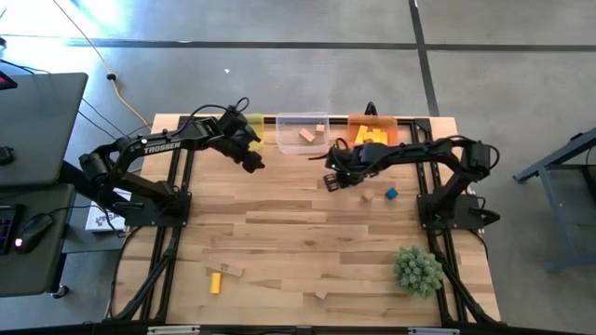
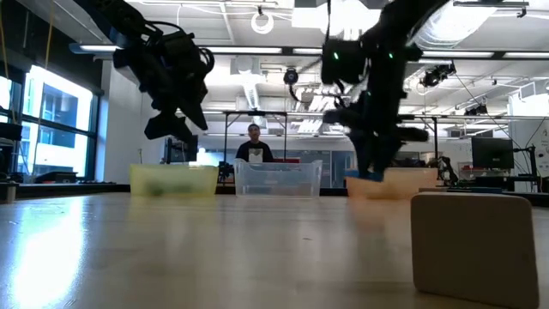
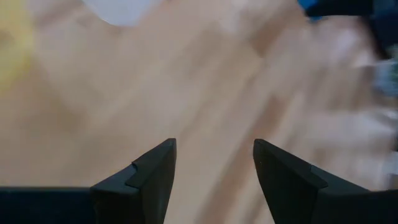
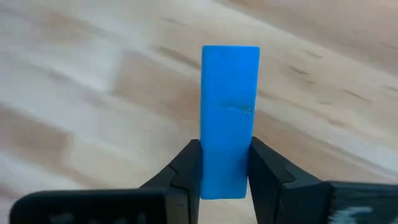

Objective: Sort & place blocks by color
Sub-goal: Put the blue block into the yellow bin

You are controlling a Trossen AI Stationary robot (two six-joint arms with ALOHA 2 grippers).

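Observation:
My right gripper (image 1: 332, 179) hangs over the far middle of the table, near the bins, and is shut on a blue bar (image 4: 230, 106). My left gripper (image 1: 253, 160) is open and hovers over bare wood in front of the yellow bin (image 1: 251, 124); nothing lies between its fingers (image 3: 214, 168). A tan cube (image 1: 367, 196) and a blue cube (image 1: 391, 194) lie flat on the table to the right of my right gripper. Near the near edge lie a yellow block (image 1: 215, 282), a tan bar (image 1: 226, 270) and a tan piece (image 1: 321, 295). My right gripper pinches the blue bar between its two fingers (image 4: 186, 171), by one end (image 4: 225, 177). The bar lies crosswise to the fingers, level at their tips. In the low view the gripper (image 2: 377, 167) hangs above the tabletop with the bar lifted clear.
Three bins stand in a row at the far edge: yellow, clear (image 1: 291, 121) with two tan pieces inside, and orange (image 1: 355, 122) with yellow pieces. A spiky green plant ball (image 1: 417, 270) sits near the right near corner. A person stands in the room behind the table (image 2: 254, 146).

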